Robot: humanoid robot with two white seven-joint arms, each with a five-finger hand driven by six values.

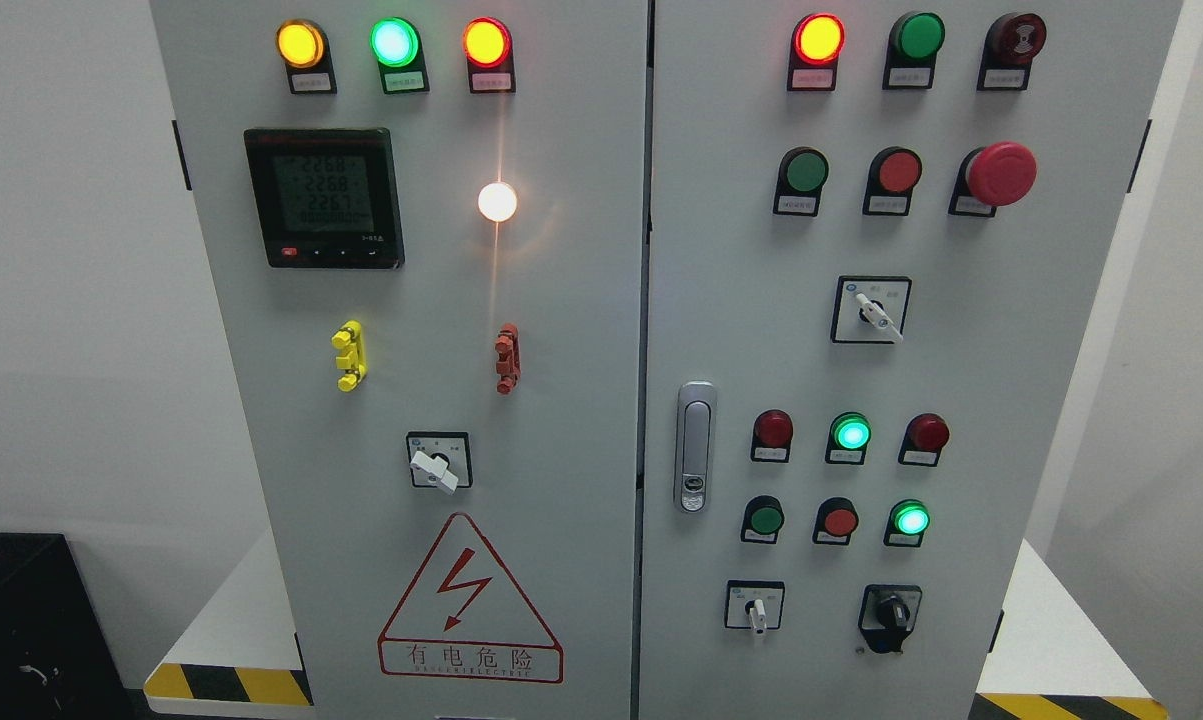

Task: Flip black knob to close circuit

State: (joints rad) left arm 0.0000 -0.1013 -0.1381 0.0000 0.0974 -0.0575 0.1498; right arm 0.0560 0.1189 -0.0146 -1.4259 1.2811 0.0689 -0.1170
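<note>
Black rotary knob (891, 612): sits on a light grey square plate at the lower right of the right-hand door of the grey metal electrical cabinet (581, 350). Its handle stands about upright.

To the knob's left, same row: white-handled selector switch (756, 608), handle pointing down. Above the knob: row of three small round buttons, the rightmost a lit green lamp (910, 520). One row higher, a second lit green lamp (850, 433) sits between two dark red ones.

Upper right door: lit red-rimmed lamp (819, 38) at top left, large red mushroom push button (1000, 173) at right, another white-handled selector (872, 311) mid-door. Silver door latch (695, 446) at the door's left edge.

Left door: black digital meter (323, 197) with green digits, bright white lamp (497, 201), yellow clip (349, 356), red clip (507, 358), red lightning warning triangle (469, 600) at bottom.

Neither robot hand is in view; state of the fingers cannot be told.
</note>
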